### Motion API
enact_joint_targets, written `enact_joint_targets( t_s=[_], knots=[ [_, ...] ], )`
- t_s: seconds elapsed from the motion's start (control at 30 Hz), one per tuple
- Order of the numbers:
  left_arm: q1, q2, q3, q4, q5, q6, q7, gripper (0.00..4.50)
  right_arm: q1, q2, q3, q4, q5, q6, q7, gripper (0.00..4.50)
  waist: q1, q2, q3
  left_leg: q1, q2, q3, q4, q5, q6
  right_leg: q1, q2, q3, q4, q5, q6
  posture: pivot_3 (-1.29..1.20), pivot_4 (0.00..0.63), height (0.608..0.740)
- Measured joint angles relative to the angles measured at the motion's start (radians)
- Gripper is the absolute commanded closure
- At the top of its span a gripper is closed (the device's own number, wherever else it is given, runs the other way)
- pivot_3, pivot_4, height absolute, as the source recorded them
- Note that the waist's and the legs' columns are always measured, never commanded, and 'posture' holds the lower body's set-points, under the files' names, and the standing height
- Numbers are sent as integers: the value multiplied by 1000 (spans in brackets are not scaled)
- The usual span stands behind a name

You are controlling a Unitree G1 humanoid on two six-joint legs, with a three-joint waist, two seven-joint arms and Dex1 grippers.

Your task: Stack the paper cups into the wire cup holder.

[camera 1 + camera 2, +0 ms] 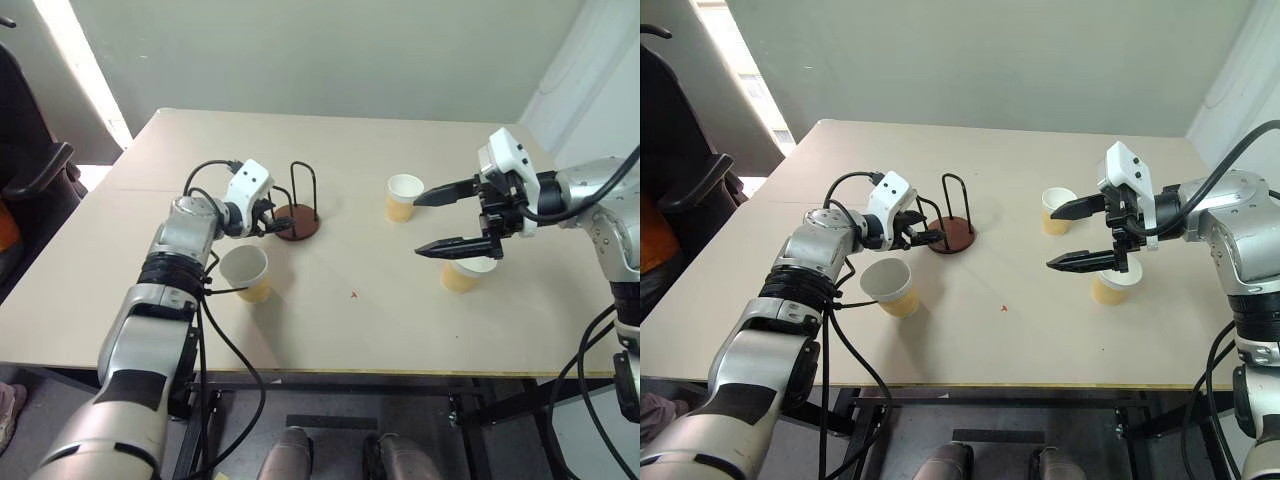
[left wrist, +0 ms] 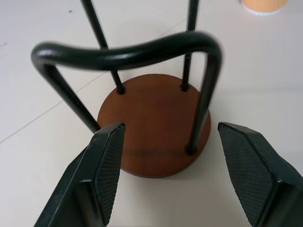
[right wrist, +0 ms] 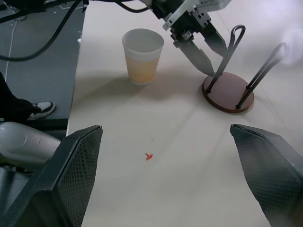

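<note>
3 paper cups (image 1: 246,272) sit apart from the empty wire cup holder (image 1: 298,222). Left gripper (image 1: 272,222), fingers spread, crowds its loops and could tip it; right gripper (image 1: 447,218) gapes empty.

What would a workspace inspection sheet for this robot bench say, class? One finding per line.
Surface: pale table, small red mark.
Job's things: wire cup holder holds no cup; three paper cups upright, apart: one near the left arm, one past mid-table, one under the right pincer.
Clutter: nothing seen.
Grippers: left pincer open, straddling the holder's near loop; right pincer open, holding nothing, above the table.
Cables: black leads along the left arm.
Surroundings: grey wall, dark chair at left.
</note>
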Motion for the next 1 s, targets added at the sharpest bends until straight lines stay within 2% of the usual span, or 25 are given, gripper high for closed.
enact_joint_targets(
  t_s=[0.3, 0.33, 0.4, 0.67, 0.9, 1.0],
  knots=[
    [-62, -65, 27, 77, -1, -44, 39, 1150, 7, 0, 0, -9, 0, 4, -6, 0, 3, 0, 0, 1, 0, 1, 4, -1, 2, 2, 0, 1, 0, 0, 2, 0, 150, 740],
    [-65, -65, 28, 82, 0, -47, 42, 1311, 10, 0, 0, -12, 1, 6, -6, 0, 3, 0, 0, 1, 0, 2, 4, -1, 2, 3, 0, 1, 0, 0, 3, 0, 150, 740],
    [-66, -65, 29, 86, 2, -52, 44, 1665, 12, 0, 0, -12, 0, 8, -12, 0, 3, 0, 0, 1, 0, 3, 5, -1, 2, 3, 0, 1, 0, -1, 4, 0, 150, 740],
    [-65, -65, 37, 80, 1, -55, 13, 4444, 11, 8, 0, 1, -12, -7, -64, 0, 3, 0, 0, 1, -1, 3, 6, -1, 2, 4, 0, 2, -2, -1, 5, 0, 150, 740],
    [-14, -44, 29, -64, -4, -8, -101, 4480, 10, 8, 0, 7, -12, -12, -64, 0, 3, 0, 0, 1, -1, 6, 6, -1, 2, 4, 0, 4, -3, -3, 7, 0, 150, 740],
    [46, -41, 11, -188, -36, 37, -184, 4480, 8, 8, 0, 13, -12, -17, -64, 0, 3, 0, 0, 0, -1, 7, 7, -2, 2, 4, 0, 5, -3, -3, 8, 0, 150, 740]
  ],
)
